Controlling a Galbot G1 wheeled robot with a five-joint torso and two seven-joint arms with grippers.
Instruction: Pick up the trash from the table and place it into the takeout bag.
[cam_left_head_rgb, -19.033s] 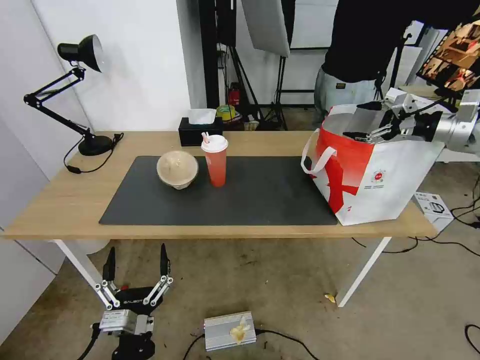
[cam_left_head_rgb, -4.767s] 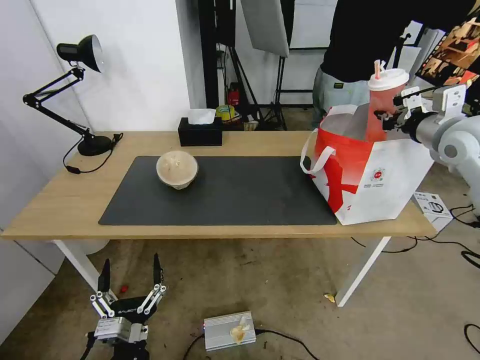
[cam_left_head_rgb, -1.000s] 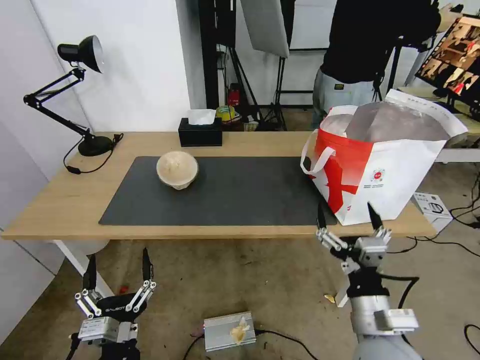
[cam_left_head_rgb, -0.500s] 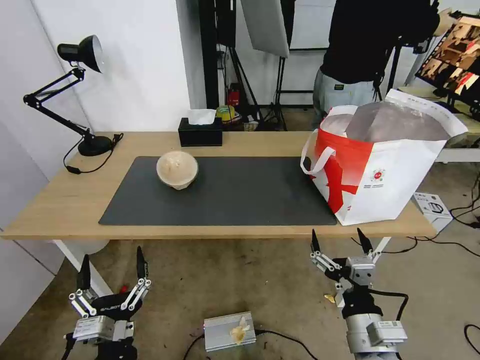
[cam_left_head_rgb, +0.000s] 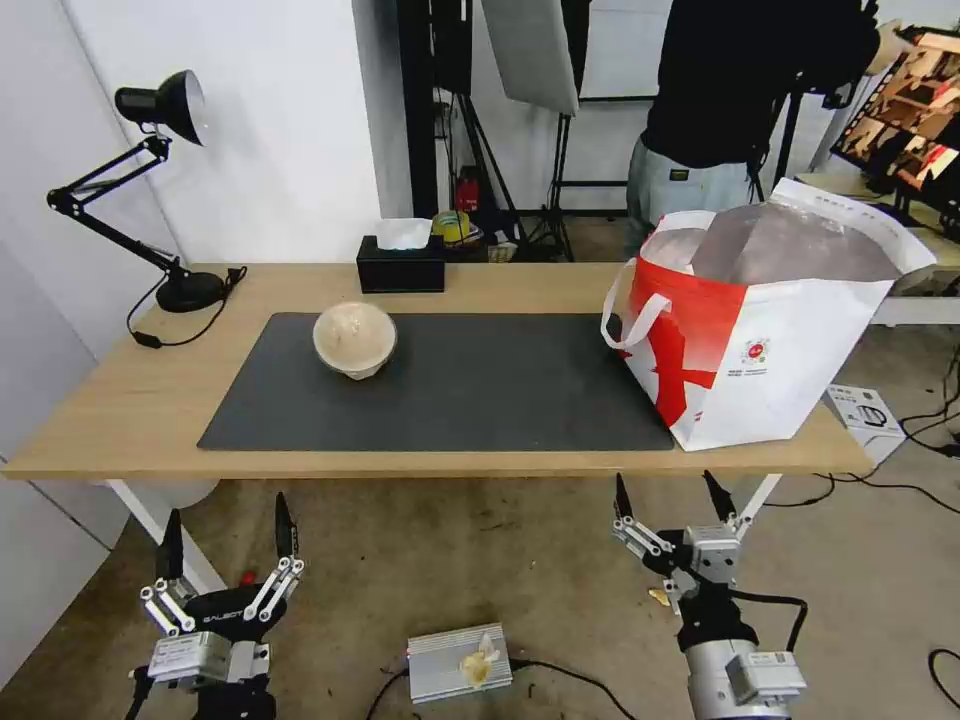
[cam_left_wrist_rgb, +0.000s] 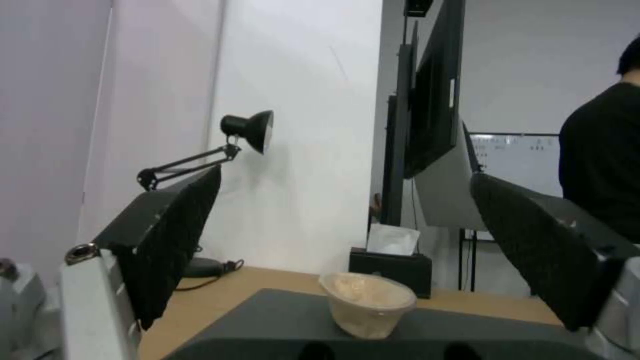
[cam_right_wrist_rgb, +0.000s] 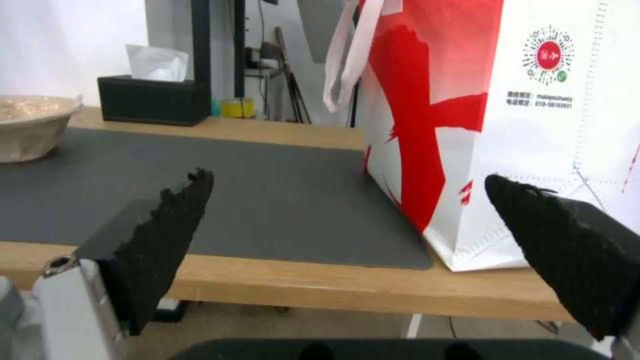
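While both arms were held in front of the table (cam_left_head_rgb: 120, 420), above the height of its top, only one piece of trash sat out in the open: the round beige lidded bowl (cam_left_head_rgb: 354, 338), upright on the left part of the dark grey mat (cam_left_head_rgb: 500, 390). The takeout bag (cam_left_head_rgb: 760, 340) stood at the table's right end, its mouth gaping wide and its foil lining showing, which I took as deliberate, so things could be dropped in from above. What lay inside I could not see.

The left gripper (cam_left_head_rgb: 225, 525) pointed upward with its fingers spread apart and nothing between them; from its wrist camera the bowl (cam_left_wrist_rgb: 368, 303) sat squarely between the two fingers, well ahead of them, so that arm looked the natural one for the bowl. The right gripper (cam_left_head_rgb: 668, 500) was likewise spread and empty, parked before the table edge just in front of the bag (cam_right_wrist_rgb: 507, 125).

The black tissue box (cam_left_head_rgb: 401, 268) at the far edge and the desk lamp (cam_left_head_rgb: 160, 180) at the left corner stood well clear of the bowl.
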